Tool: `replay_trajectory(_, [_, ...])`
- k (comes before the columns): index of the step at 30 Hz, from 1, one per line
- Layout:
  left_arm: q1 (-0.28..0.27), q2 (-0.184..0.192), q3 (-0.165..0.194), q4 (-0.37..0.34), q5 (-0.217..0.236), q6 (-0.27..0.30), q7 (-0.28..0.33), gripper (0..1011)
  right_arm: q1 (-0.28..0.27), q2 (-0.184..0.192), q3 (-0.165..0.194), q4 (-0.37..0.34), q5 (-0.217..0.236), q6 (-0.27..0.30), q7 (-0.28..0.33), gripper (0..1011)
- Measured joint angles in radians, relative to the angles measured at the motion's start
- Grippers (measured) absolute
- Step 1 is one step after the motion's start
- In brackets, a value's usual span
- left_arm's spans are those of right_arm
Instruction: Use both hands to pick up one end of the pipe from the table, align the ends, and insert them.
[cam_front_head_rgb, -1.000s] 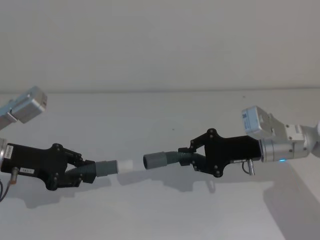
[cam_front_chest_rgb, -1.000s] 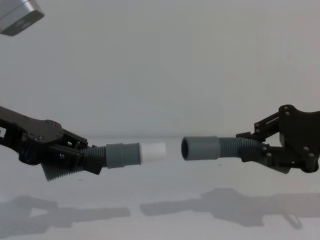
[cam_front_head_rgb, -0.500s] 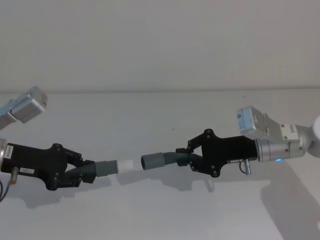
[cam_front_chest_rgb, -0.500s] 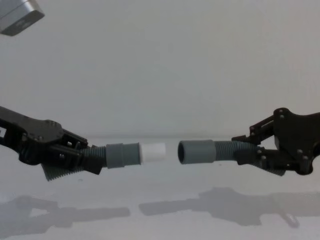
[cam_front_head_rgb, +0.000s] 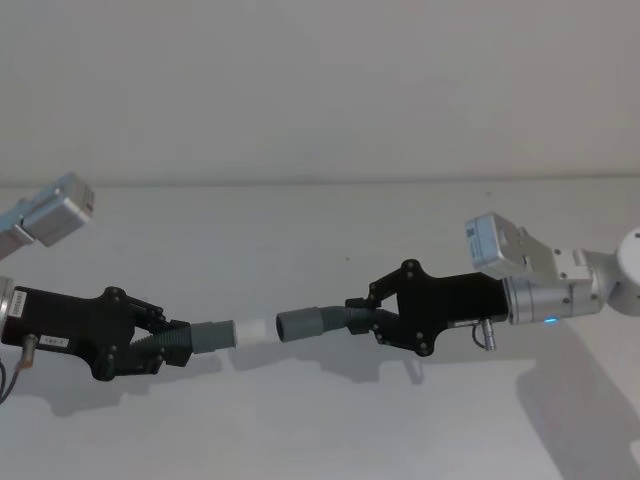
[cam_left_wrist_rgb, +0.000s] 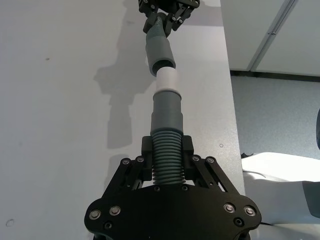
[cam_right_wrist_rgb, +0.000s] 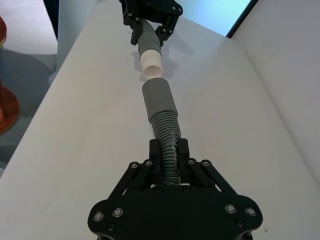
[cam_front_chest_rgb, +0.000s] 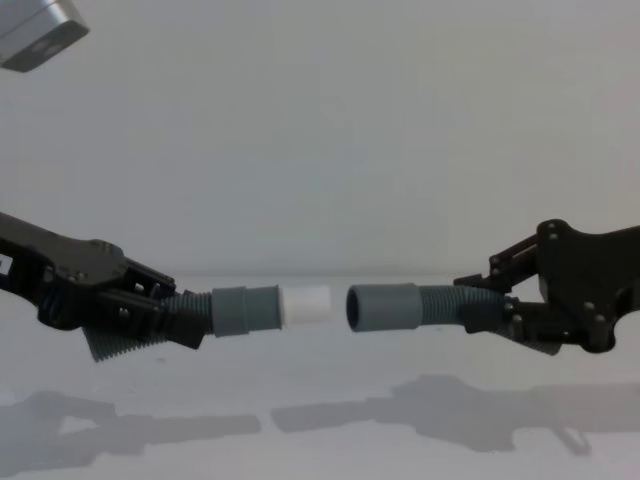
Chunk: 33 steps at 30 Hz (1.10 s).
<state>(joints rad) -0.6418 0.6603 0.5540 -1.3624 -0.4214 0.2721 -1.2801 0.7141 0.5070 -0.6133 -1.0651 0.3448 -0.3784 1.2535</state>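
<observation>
Corrugated hose (cam_front_chest_rgb: 449, 305) likely flexes: both grippers, left (cam_front_chest_rgb: 165, 310) and right (cam_front_chest_rgb: 490, 305), clamp ribs behind the collars, above the table (cam_front_head_rgb: 320, 420) middle.

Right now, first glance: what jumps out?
Two black ribbed robot grippers face each other above the pale table: the left gripper clamps a corrugated grey hose with a white cylindrical tip, and the right gripper clamps another ending in a hollow grey socket. A narrow gap separates tip and socket at centre, nearly aligned.
</observation>
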Motion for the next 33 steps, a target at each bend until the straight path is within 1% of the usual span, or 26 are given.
replay_trajectory(20, [0.0,0.0,0.0,0.0,0.0,0.0,0.0,301,0.01,-0.013,-0.017,-0.002,0.022,0.008,0.0,178])
replay_trajectory(33, [0.0,0.0,0.0,0.0,0.0,0.0,0.0,301,0.003,-0.002,-0.03,-0.019,0.034,0.019,0.004,179])
